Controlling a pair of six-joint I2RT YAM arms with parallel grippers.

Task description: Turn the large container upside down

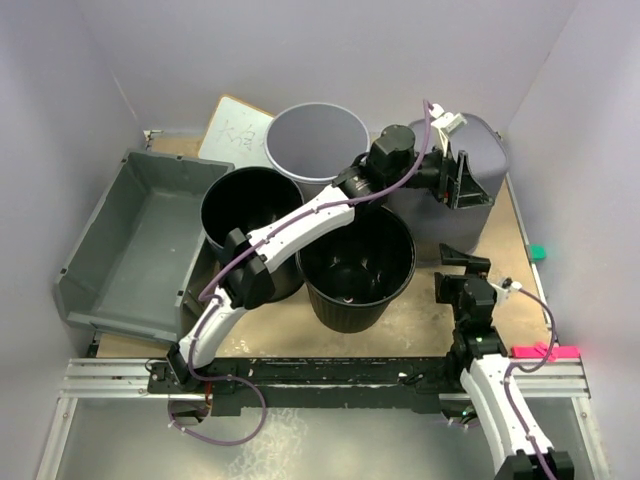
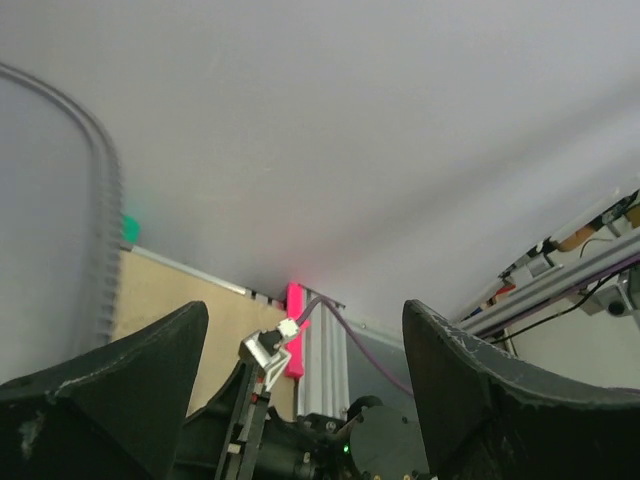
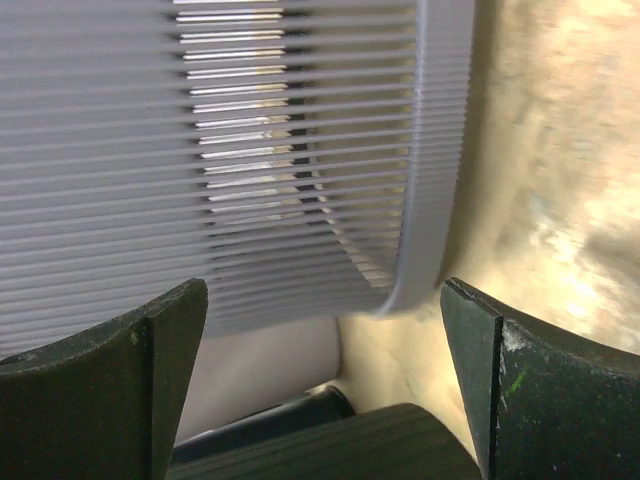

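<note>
A wide shallow grey tub lies at the far left against the wall with its open side up, and its inside looks empty. My left arm reaches across to the back right. My left gripper is open and empty over the front of the large container, the tall dark-grey square bin, far from the tub. The left wrist view shows its fingers spread, with the bin's edge at the left, and the wall, the table and the right arm beyond. My right gripper is open and empty at the right. Its fingers frame the bin's ribbed wall.
Two black round buckets stand in the middle, one under the left arm. A grey round bucket stands behind them. A whiteboard lies at the back. A pink clamp sits on the front rail.
</note>
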